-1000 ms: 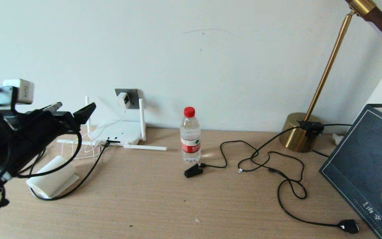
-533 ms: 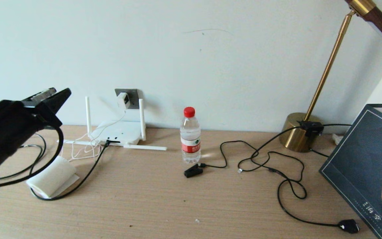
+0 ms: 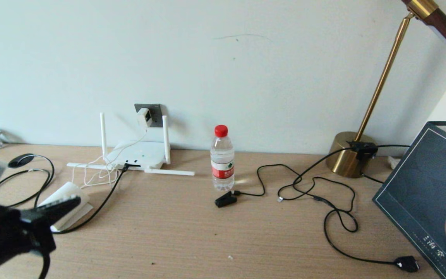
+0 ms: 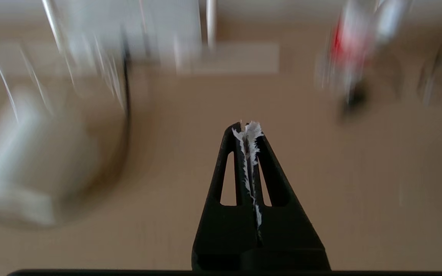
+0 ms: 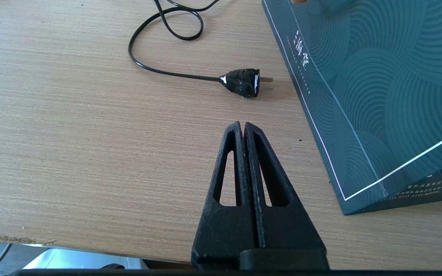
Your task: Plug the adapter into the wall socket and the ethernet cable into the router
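Observation:
The white adapter [image 3: 144, 116] sits in the dark grey wall socket [image 3: 151, 110], its thin white cord hanging down to the router [image 3: 139, 154]. The black ethernet cable [image 3: 107, 198] has its plug in the router's front edge and loops back across the desk towards me. My left gripper [image 3: 72, 200] hangs low at the near left, beside the cable's loop, shut and holding nothing; frayed white lining shows between its fingertips [image 4: 246, 125]. My right gripper [image 5: 243, 124] is shut and empty above the desk's near edge.
A white paper roll [image 3: 68, 190] lies just behind the left gripper. A water bottle [image 3: 222, 159], a black clip [image 3: 223, 200] and looping black cords occupy the middle. A brass lamp base [image 3: 347, 157], its plug [image 5: 242, 82] and a dark teal bag [image 3: 424, 193] are right.
The left arm has dropped from high in front of the router to low at the near left, pulling back. Its jaws have gone from open to shut.

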